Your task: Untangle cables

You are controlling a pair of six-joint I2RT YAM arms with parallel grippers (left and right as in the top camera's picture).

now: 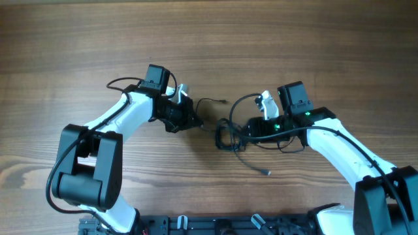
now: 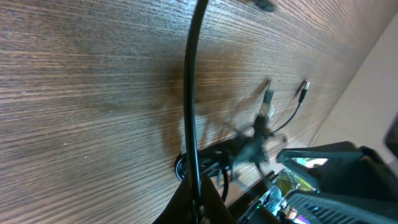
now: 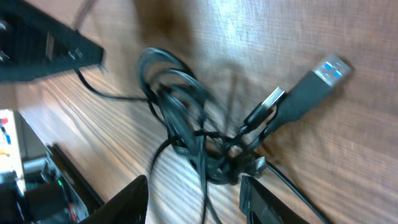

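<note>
**Two arms closing in on one tangle at mid-counter**

Both arms reach in from the near corners of the counter [image 1: 65, 52], elbows bent, wrists turned toward each other. The left hand [image 1: 189, 121] sits low near the wood, its jaws pinched shut on one thin strand of the cables [image 1: 226, 134]. In the left wrist view that strand [image 2: 191, 93] runs in a gentle curve from the fingertips up the picture. The right hand [image 1: 245, 128] is at the other side of the bundle with its jaws apart. From its own wrist camera the two fingers [image 3: 134, 196] flank the lower part of the knot [image 3: 186, 137], and I can't tell whether either touches it.

The cables lie about the middle of the counter, between the hands, as a loose black loop. A USB plug [image 3: 311, 87] sticks out of the knot, and one plug end [image 1: 266, 172] trails toward the near edge.

The hands are close together, with only the tangle between them. Bare wood runs out to the far edge and both side edges.
</note>
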